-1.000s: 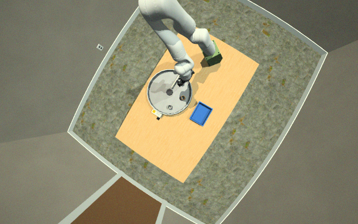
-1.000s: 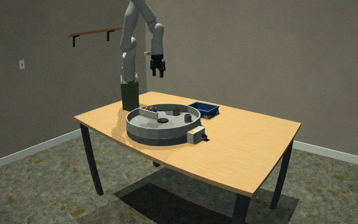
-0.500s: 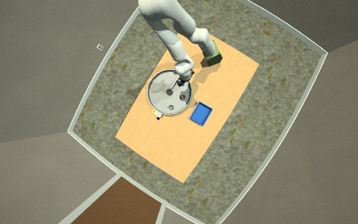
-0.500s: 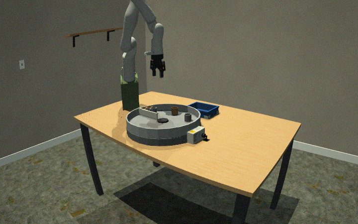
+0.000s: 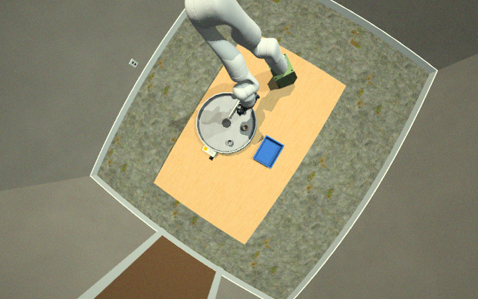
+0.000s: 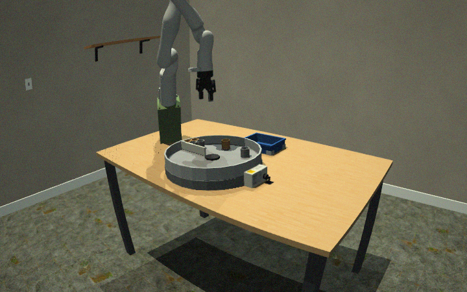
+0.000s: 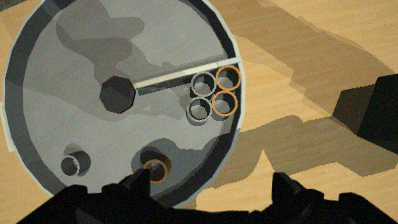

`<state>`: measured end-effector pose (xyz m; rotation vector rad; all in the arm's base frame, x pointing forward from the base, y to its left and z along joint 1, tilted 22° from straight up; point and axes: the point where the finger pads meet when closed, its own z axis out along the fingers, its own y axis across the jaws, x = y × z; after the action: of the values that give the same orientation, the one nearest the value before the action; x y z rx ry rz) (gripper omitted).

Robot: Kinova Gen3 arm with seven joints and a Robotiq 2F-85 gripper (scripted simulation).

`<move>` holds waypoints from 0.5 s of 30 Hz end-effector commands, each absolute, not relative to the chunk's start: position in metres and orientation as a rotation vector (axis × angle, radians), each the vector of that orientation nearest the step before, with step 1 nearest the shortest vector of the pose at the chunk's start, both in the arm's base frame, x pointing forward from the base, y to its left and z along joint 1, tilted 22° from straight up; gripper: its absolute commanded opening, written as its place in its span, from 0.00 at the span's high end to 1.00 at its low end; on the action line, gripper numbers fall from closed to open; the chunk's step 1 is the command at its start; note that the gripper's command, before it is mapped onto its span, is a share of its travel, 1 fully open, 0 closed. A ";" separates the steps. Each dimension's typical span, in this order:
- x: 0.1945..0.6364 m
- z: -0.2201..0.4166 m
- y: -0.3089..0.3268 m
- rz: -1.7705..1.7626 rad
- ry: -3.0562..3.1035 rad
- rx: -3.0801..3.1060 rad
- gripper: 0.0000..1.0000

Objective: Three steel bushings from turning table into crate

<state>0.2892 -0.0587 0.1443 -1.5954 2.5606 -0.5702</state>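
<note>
The turning table [image 5: 211,129] [image 6: 206,174] [image 7: 165,25] is a round grey walled disc. Two steel bushings [image 7: 203,84] [image 7: 200,109] stand beside two copper-coloured bushings [image 7: 228,78] [image 7: 224,103], bunched against the pale bar. A third steel bushing [image 5: 230,142] [image 6: 244,152] [image 7: 70,165] stands alone near the wall on the control box side. Another copper-coloured bushing [image 5: 244,127] [image 6: 225,144] [image 7: 158,171] stands alone, partly behind a fingertip in the wrist view. The blue crate [image 5: 268,151] [image 6: 275,146] is empty. My gripper [image 6: 205,98] [image 7: 210,184] is open and empty, high above the turning table.
The pale bar [image 6: 193,147] [image 7: 180,75] runs from near the dark hub [image 5: 226,123] [image 6: 212,156] [image 7: 117,95] to the wall. A control box [image 5: 208,151] [image 6: 255,176] adjoins the turning table. The green arm base [image 5: 288,78] [image 6: 170,125] stands behind it.
</note>
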 end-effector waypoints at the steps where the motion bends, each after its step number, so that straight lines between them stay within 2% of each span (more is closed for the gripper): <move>1: 0.289 0.145 -0.059 -0.571 2.560 -1.595 0.00; 15: 0.289 0.145 -0.059 -0.571 2.560 -1.595 0.00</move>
<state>0.2892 -0.0587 0.1443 -1.5954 2.5606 -0.5702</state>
